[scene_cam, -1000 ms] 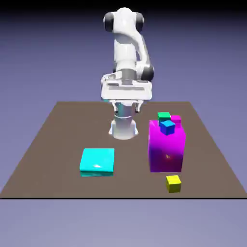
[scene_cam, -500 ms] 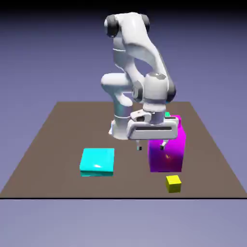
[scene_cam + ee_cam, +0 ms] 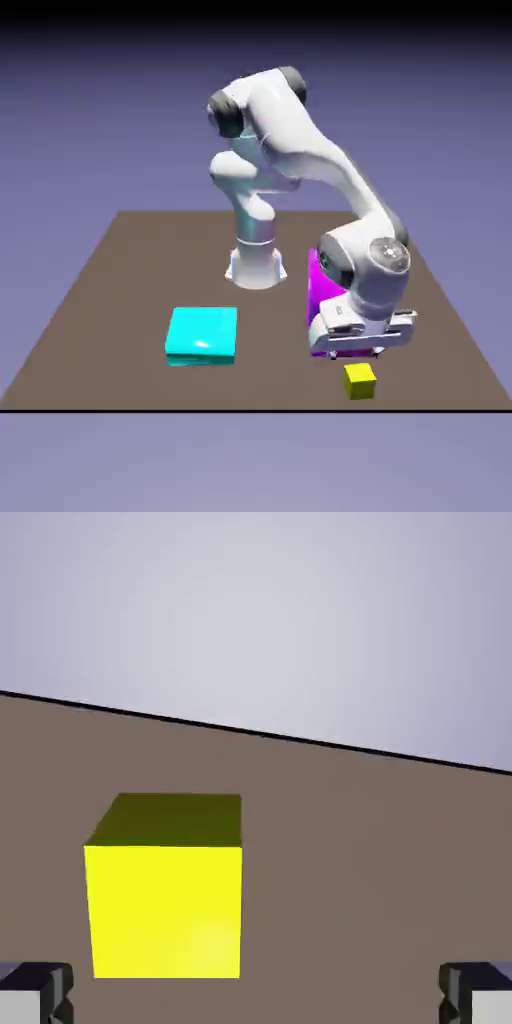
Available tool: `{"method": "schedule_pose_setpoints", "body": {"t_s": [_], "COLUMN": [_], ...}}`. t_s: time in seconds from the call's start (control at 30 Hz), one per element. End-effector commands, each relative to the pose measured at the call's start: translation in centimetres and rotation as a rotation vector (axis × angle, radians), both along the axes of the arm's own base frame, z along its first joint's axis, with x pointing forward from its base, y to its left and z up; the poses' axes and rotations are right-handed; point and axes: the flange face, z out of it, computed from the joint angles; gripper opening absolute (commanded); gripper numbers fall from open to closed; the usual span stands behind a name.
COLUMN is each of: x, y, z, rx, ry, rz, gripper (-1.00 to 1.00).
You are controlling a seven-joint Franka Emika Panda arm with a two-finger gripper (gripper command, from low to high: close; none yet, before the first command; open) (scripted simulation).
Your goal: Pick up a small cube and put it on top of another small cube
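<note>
Open claw brought in close above the yellow cube

The gripper (image 3: 355, 353) is held low over the near part of the table (image 3: 120, 350), toward the exterior view's right, and its fingers are spread wide, with nothing gripped between them! Just below it in the picture, the yellow cube (image 3: 360, 382) is seen resting on the tabletop, close to the near edge, untouched.

In the hand view, the cube is shown large, left of the middle, its bright face turned to the camera and a darker one above. It is framed between the two fingertips (image 3: 38, 994), nearer the left one. The table's edge is seen slanting across behind it.

Behind the gripper, the magenta block (image 3: 325, 290) is partly covered by the arm (image 3: 345, 185). And over to the exterior view's left, the flat cyan block (image 3: 202, 333) is laid on the table, well apart from the yellow cube.
</note>
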Motion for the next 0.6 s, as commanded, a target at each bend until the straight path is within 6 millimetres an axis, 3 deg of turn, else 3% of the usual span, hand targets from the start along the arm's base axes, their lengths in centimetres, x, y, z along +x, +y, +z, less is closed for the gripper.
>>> {"method": "schedule_pose_setpoints", "body": {"t_s": [0.0,0.1,0.2,0.23,0.27,0.37,0.57], "x": [0.2,0.2,-1.8,-1.8,-1.8,0.4,-4.2], "y": [0.4,1.2,1.0,1.0,1.0,1.3,7.1], "z": [-0.6,-3.0,-8.4,-8.4,-8.4,-2.3,7.2], "rx": [0.0,0.001,0.002,0.002,0.002,0.002,0.15], "ry": [0.028,0.096,0.096,0.096,0.096,0.096,0.088], "rz": [-0.005,-0.019,-0.019,-0.019,-0.019,-0.019,0.167], "gripper": [0.0,0.0,0.0,-1.0,-1.0,-1.0,-1.0]}}
